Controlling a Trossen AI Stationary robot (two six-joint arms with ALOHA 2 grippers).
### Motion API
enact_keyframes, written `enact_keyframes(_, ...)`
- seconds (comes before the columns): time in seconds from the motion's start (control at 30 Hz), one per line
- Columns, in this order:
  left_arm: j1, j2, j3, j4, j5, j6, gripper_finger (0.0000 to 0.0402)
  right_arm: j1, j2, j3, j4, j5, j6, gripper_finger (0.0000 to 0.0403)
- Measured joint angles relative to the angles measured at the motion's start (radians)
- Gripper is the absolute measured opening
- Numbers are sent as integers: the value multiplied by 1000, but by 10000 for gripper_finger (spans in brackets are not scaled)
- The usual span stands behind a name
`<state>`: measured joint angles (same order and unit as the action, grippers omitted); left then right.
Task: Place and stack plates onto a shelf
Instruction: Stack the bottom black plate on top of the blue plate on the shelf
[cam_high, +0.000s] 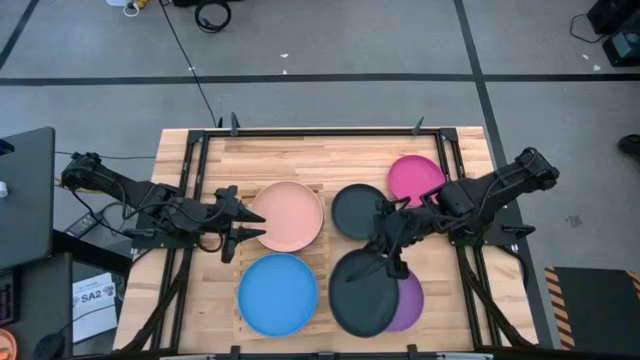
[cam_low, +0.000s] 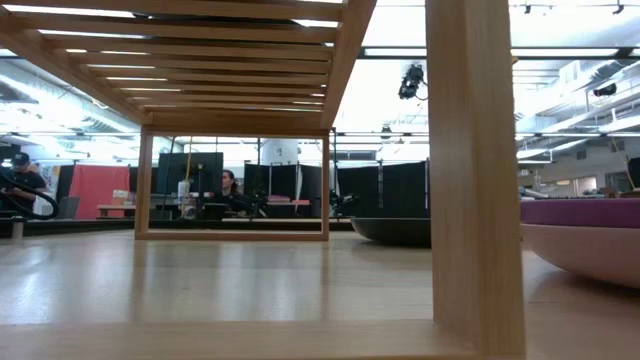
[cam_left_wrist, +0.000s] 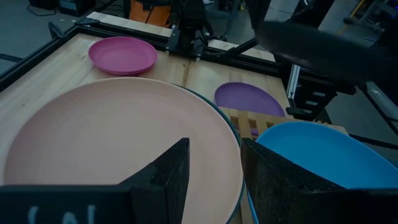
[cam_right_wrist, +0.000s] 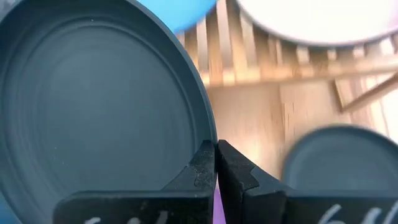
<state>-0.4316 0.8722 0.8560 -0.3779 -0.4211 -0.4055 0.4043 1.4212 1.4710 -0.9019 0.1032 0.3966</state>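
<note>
- Right gripper (cam_high: 388, 262) pinches the thin rim of a round, matte dark grey plate (cam_high: 362, 291), above the purple plate (cam_high: 408, 303).
- Left gripper (cam_high: 243, 221) is spread open at the smooth salmon plate (cam_high: 288, 215) on the slatted wooden shelf (cam_high: 322, 258).

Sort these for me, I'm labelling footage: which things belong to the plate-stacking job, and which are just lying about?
Job: shelf; salmon plate, blue plate on it; dark grey plate in the right jaws; second grey plate; magenta plate; purple plate; left jaws open by the salmon plate.
Lying about: floor cable; SA2 sheet.
</note>
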Motion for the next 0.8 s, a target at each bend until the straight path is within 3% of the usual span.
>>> enact_keyframes(0.8, 0, 0, 0, 0, -4, 1, 151, -113, 27, 3, 494, -31, -7, 9)
